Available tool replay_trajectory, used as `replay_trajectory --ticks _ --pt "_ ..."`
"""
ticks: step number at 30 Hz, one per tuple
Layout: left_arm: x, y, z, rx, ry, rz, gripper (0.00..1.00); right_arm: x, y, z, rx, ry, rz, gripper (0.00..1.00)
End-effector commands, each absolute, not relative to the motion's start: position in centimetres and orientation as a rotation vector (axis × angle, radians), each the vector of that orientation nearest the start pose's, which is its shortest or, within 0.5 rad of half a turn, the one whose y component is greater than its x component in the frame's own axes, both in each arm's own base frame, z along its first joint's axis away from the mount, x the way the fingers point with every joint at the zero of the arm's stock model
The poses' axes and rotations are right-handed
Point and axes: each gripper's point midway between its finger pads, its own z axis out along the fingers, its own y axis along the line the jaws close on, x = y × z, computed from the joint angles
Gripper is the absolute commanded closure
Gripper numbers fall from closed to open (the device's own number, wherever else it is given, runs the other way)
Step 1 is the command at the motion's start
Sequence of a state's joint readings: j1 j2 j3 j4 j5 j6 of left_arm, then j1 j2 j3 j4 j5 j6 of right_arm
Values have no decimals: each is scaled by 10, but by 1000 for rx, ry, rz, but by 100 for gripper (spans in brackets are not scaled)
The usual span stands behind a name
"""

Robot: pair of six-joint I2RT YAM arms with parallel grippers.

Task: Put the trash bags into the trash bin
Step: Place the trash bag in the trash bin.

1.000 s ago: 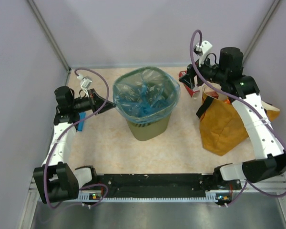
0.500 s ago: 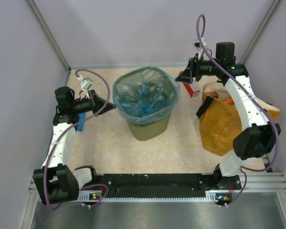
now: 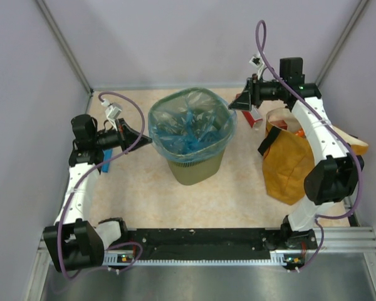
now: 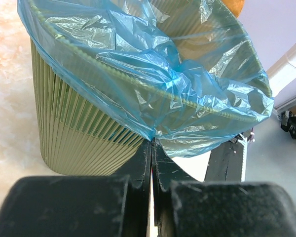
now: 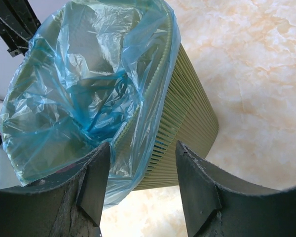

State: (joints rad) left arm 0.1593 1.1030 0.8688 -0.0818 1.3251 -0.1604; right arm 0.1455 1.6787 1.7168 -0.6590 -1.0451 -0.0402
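The olive-green mesh trash bin (image 3: 195,168) stands mid-table, lined with a crinkly light-blue trash bag (image 3: 191,128) whose edge is folded over the rim. My left gripper (image 3: 141,137) is at the bin's left rim. In the left wrist view its jaws (image 4: 152,142) are shut on the bag's hanging edge (image 4: 158,131), beside the bin wall (image 4: 74,133). My right gripper (image 3: 234,103) hovers by the right rear rim. It stands open (image 5: 143,170), with the bag's overhang (image 5: 133,163) and the bin wall (image 5: 187,113) seen between its fingers, untouched.
A mustard-orange sack with black handles (image 3: 293,160) sits at the right, under my right arm. A flat red box (image 3: 254,116) lies between it and the bin. A small blue flat piece (image 3: 106,158) lies partly under my left arm. Walls enclose the table.
My right arm has turned its gripper by the bin's right rim, fingers now facing the bin. The left gripper has stayed shut on the bag's edge.
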Motion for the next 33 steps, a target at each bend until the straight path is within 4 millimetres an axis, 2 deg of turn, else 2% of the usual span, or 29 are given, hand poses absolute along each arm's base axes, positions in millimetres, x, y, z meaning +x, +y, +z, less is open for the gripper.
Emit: replay_trajectory --ticks 1,8,18,26,29,33 --pt "266 -130 297 714 1604 -1167 100 375 208 327 -796 1859 1217 45" --pt "267 -130 296 716 1601 -1153 100 375 209 318 -798 1872 1238 46" --pt "267 -130 294 713 1605 -1147 100 374 210 306 -804 1886 1283 60" --pt "267 -129 291 710 1610 -1143 100 369 213 306 -822 1871 1320 77" --pt "268 -129 289 713 1609 -1127 100 368 213 307 -830 1863 1327 99" --pt "270 -127 283 715 1609 -1081 100 367 212 304 -845 1856 1307 100"
